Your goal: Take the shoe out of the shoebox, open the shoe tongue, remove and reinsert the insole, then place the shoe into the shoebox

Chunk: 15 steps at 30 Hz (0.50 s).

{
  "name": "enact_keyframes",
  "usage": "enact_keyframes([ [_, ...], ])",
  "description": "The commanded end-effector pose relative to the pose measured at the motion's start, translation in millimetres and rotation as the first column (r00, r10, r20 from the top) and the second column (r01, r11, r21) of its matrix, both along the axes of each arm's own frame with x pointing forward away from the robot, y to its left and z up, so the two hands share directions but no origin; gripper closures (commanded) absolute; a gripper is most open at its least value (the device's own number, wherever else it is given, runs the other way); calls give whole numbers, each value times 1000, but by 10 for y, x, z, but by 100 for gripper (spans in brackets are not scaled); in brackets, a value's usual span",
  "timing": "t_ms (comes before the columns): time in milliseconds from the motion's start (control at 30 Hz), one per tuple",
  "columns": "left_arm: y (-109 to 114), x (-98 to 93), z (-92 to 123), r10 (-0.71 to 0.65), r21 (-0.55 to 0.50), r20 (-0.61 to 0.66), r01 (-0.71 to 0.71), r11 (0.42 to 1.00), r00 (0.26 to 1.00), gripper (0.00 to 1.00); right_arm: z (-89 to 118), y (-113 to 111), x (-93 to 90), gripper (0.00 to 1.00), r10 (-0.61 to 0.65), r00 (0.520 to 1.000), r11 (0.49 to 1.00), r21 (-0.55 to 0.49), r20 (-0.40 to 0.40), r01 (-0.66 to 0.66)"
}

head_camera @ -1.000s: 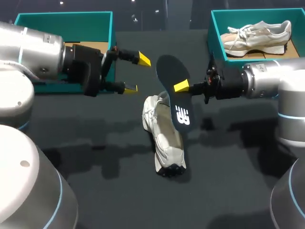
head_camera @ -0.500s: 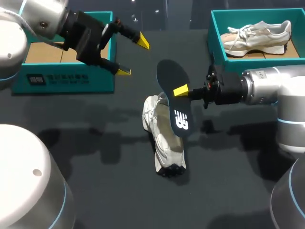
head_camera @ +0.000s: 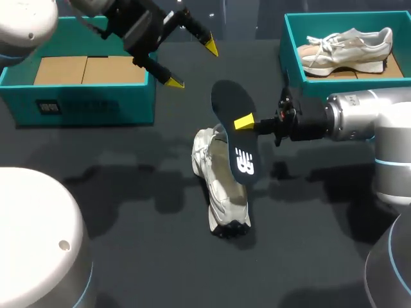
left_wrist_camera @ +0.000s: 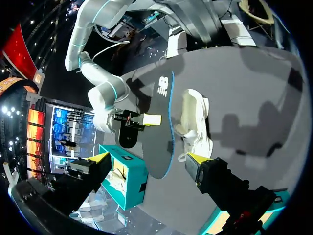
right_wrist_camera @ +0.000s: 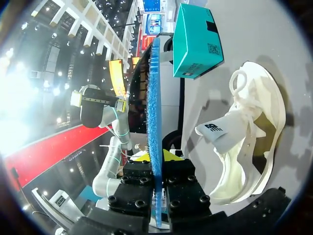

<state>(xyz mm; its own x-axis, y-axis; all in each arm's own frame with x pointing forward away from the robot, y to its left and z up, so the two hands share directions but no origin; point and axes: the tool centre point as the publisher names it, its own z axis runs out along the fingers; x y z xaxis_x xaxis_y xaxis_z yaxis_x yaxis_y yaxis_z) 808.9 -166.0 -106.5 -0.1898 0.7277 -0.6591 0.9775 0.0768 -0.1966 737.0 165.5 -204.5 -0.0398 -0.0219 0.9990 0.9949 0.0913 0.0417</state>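
Observation:
A white shoe lies on the dark table, opening up, also seen in the right wrist view and the left wrist view. My right gripper is shut on the edge of the dark insole, which hangs tilted over the shoe's heel end. In the right wrist view the insole stands edge-on between the right gripper. My left gripper is open and empty, raised beyond the shoe, beside the left shoebox. In the left wrist view the left gripper faces the insole.
The teal left shoebox shows only a cardboard bottom. A second teal shoebox at the back right holds another pale shoe. Bare table lies in front of the shoe and to its left.
My left arm has swung up and back toward the table's far side, still open. The right gripper lowered the insole slightly a second ago, then stayed put.

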Motion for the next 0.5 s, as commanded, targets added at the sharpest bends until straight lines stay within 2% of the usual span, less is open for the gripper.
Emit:
enact_keyframes([
  [33,-150,167,103,-83,296,-81,104,949,993,0,-4,7,-5,100,-1,1000,1000,-1,-1,1],
  [167,-222,180,156,-97,433,-73,119,893,993,0,-4,7,-5,100,-1,1000,1000,-1,-1,1],
  [367,-332,199,219,-141,530,-149,199,824,979,0,-4,7,-5,100,-1,1000,1000,-1,-1,1],
  [500,-365,151,213,-144,644,-131,195,740,981,0,-4,7,-5,100,-1,1000,1000,-1,-1,1],
])
